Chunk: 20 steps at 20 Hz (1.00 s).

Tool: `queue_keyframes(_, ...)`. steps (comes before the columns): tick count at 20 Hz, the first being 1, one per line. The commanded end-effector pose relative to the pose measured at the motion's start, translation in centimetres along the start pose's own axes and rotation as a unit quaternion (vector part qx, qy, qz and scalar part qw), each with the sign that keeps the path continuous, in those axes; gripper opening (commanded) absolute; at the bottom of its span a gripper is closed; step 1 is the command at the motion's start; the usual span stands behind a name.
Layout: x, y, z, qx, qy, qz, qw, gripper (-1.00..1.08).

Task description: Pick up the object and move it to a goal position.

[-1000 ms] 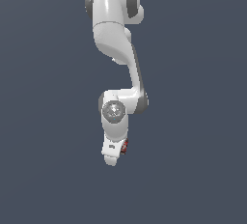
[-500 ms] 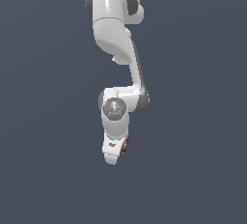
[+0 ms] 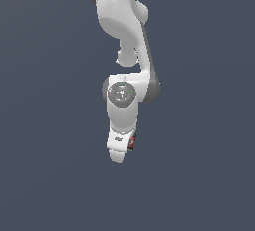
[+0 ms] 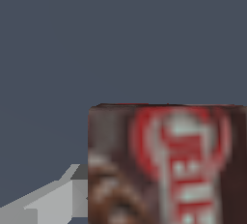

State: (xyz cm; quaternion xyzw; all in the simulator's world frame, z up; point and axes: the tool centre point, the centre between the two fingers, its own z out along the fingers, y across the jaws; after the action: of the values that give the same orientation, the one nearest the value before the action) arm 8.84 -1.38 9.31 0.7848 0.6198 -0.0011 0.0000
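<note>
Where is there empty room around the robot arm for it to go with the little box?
Plain grey space lies open on both sides of the arm and beneath the gripper in the exterior view. The only crowded spot is at the gripper itself, where the box sits right against a finger. No goal marker shows.

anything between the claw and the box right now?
Nothing visible. In the wrist view the box fills the space right at the claw, beside one grey finger. In the exterior view it peeks out beside the claw; whether it is gripped is unclear.
</note>
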Motion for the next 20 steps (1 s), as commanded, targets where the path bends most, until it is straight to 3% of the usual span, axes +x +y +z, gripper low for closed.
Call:
queue_keyframes(1, 0.4, -0.4, -2.7, -0.001, 0.000, 0.000, 1.0000, -1.00)
queue_keyframes(20, 3.7, -3.5, -24.6, 0.000, 0.000, -0.001, 1.0000, -1.00)
